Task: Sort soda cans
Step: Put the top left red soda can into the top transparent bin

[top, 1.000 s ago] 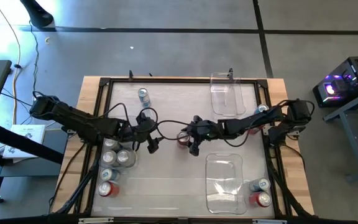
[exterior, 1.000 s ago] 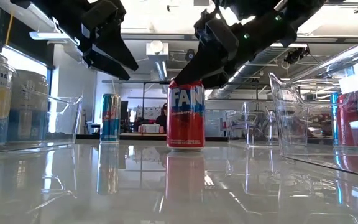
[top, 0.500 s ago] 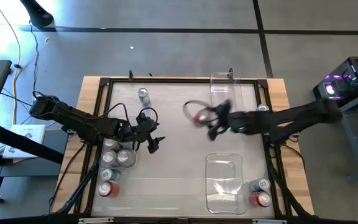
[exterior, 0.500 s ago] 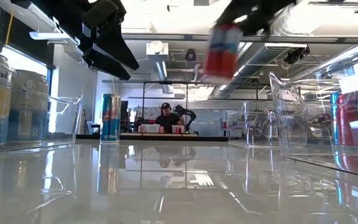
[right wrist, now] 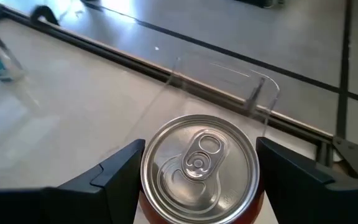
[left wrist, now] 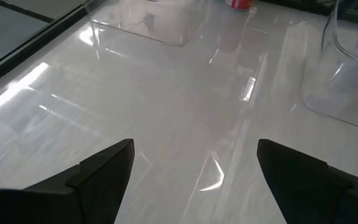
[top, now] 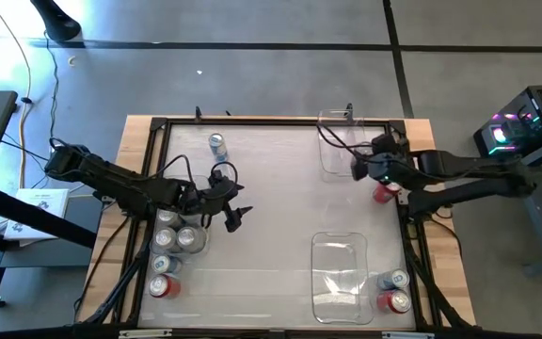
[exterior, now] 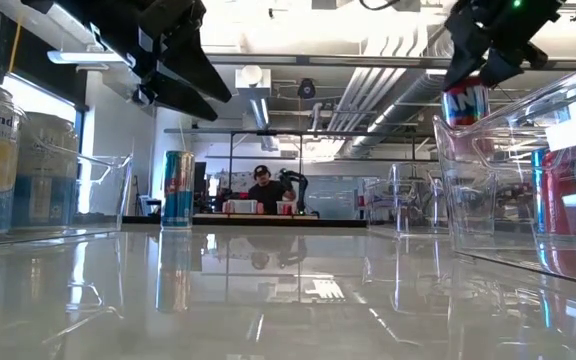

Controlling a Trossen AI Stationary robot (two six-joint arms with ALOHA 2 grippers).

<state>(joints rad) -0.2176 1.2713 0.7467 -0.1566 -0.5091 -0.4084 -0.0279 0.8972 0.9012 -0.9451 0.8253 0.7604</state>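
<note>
**Red can held aloft over the far bin**

Two clear bins are seen on the right of the table: the far bin point(top: 344, 143) and the near bin point(top: 340, 279), neither seen to hold a can. A red soda can point(right wrist: 199, 167) is pinched between the fingers of the right gripper point(top: 380, 179), lifted off the table and over the far bin's front right part. The left gripper point(top: 233, 215) is held with jaws spread, nothing between them, beside clustered cans point(top: 179, 239) at the left edge. A blue can point(top: 217, 145) stands alone at the back.
</note>
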